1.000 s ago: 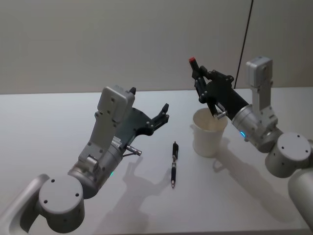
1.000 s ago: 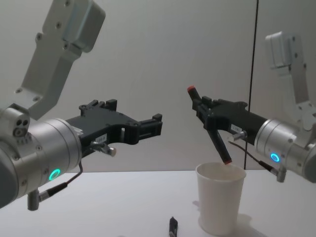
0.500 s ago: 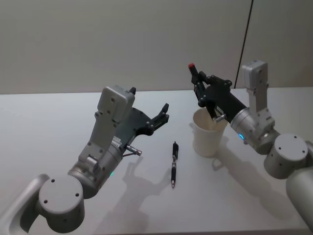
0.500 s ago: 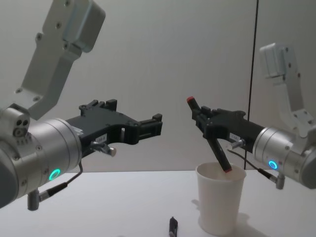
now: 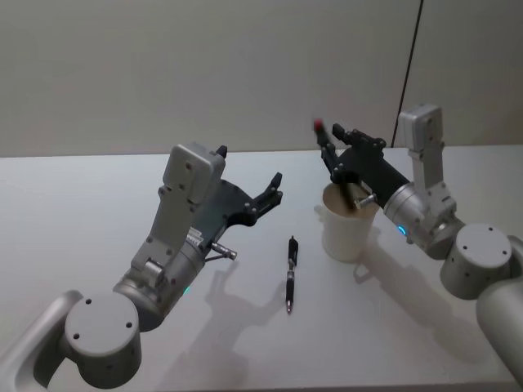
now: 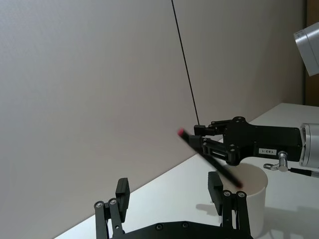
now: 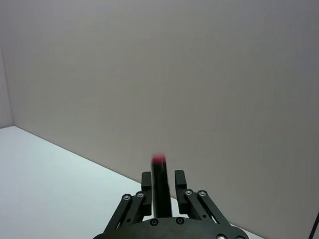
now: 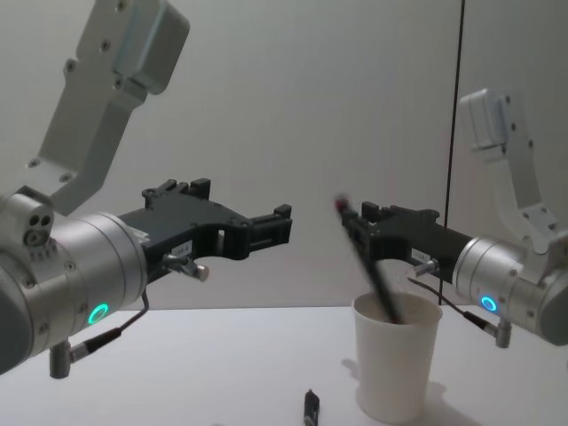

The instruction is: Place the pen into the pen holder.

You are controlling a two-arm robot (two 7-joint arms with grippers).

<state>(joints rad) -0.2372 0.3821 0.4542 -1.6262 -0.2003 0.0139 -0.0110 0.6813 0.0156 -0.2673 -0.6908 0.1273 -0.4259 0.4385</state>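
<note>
White paper pen holder [image 5: 346, 237], upright on the table [image 5: 98, 188] at the robot's right. Black pen [image 6: 193, 144], red-ended, leaning in it: lower tip inside the rim, upper part between the fingers of the right gripper [image 8: 353, 224], these slightly apart, not clamped. Left gripper [image 5: 275, 189], fingers spread, hovers above the table near a second pen [image 5: 289, 273] lying flat, left of the holder.

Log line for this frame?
right gripper: above pen holder rim | red-capped pen: tilted, lower end inside holder | left gripper: open, above table | black pen: lying on table
</note>
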